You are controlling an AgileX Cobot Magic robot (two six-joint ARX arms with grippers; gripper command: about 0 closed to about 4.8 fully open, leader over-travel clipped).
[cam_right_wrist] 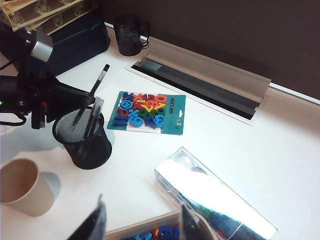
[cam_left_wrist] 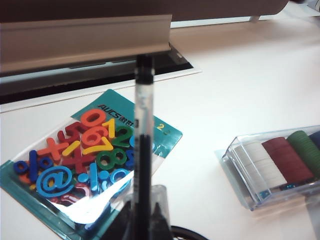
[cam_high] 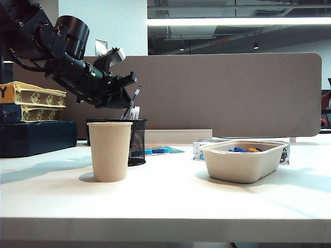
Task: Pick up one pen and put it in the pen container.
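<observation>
Jaws of the left gripper pinch the pen, a slim clear-and-black barrel with a black cap, which slants with its lower end apparently inside the pen container, a black wire-mesh cylinder on the white counter. Beside the mesh stands a matte tan paper cup. Just past it lies a glossy teal packet of coloured numbers. Nearer the camera, the right gripper hangs with its jaws partly open above a pulp-fibre tray, holding nothing.
</observation>
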